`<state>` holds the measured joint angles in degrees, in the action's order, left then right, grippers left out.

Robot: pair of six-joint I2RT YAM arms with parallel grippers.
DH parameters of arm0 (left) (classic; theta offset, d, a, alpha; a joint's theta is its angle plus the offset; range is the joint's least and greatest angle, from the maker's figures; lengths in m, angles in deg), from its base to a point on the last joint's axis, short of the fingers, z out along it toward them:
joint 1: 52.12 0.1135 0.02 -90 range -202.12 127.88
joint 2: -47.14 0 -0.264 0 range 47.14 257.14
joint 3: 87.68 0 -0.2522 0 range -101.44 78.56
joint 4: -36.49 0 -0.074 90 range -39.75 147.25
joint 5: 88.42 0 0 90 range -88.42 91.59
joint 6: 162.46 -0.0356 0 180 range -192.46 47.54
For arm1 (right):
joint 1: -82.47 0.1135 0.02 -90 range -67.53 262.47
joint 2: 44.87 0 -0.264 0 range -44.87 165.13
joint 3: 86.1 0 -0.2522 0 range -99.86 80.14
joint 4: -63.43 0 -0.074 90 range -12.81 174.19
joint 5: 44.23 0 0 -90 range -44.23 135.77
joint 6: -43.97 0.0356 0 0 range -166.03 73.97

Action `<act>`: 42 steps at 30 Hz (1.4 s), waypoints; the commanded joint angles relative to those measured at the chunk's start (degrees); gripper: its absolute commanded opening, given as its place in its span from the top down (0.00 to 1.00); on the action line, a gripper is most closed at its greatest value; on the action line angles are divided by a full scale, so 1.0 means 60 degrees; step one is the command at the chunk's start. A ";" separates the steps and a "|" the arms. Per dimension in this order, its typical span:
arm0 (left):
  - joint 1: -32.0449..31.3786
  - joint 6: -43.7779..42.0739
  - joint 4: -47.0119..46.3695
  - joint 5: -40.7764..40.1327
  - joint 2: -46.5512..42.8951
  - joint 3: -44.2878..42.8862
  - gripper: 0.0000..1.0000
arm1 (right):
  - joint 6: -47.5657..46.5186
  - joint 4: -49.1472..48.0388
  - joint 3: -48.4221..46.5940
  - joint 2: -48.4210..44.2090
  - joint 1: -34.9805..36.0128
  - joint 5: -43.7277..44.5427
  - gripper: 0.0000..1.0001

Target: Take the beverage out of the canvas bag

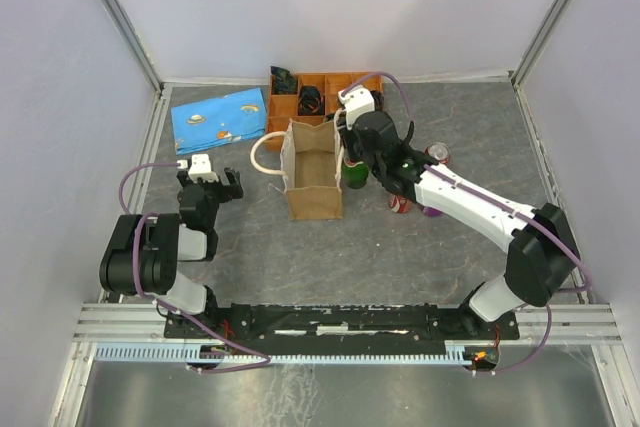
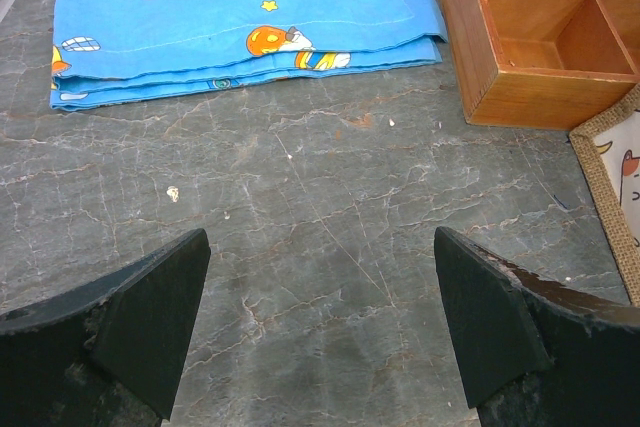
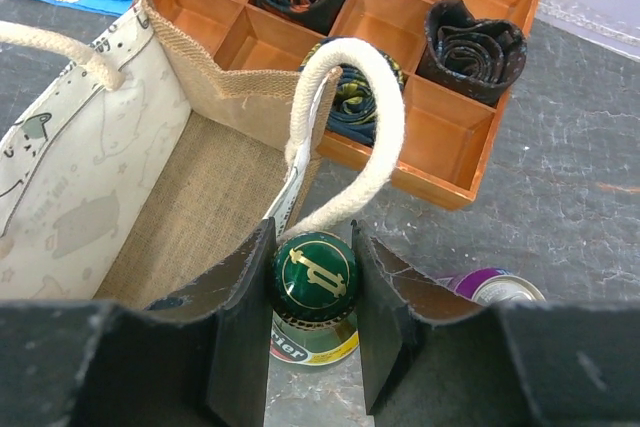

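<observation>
The canvas bag (image 1: 312, 175) stands upright and open at mid-table, with cream looped handles (image 3: 352, 137). The part of its inside that shows in the right wrist view (image 3: 190, 197) holds nothing. The beverage, a green glass bottle (image 3: 315, 282) with a green and gold cap, stands on the table just outside the bag's right wall, also in the top view (image 1: 354, 173). My right gripper (image 3: 313, 292) is shut on the bottle's cap from the side. My left gripper (image 2: 320, 327) is open and empty over bare table, left of the bag (image 2: 612, 197).
An orange-brown compartment tray (image 3: 440, 142) with rolled dark items stands behind the bag. A blue patterned pouch (image 2: 240, 17) lies at the back left. A purple can (image 3: 497, 287) and two red cans (image 1: 437, 154) stand right of the bottle under my right arm.
</observation>
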<state>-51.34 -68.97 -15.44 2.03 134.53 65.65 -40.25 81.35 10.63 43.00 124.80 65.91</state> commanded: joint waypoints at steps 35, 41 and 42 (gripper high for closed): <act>-0.0038 -0.0376 -0.0345 -0.0075 -0.0038 -0.0090 0.01 | 0.1448 -0.2275 0.2307 -0.1551 -0.1092 -0.0036 0.64; -0.0028 -0.0384 -0.0339 -0.0075 -0.0046 -0.0088 0.01 | 0.1614 -0.2008 0.2590 -0.1782 -0.1088 -0.0081 0.27; -0.0034 -0.0392 -0.0332 -0.0077 -0.0047 -0.0090 0.01 | 0.1627 -0.1966 0.2577 -0.1771 -0.1083 -0.0120 0.24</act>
<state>-51.34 -68.97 -15.44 2.03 134.53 65.65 -31.69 72.92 26.38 34.70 118.40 65.26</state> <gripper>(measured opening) 0.992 0.712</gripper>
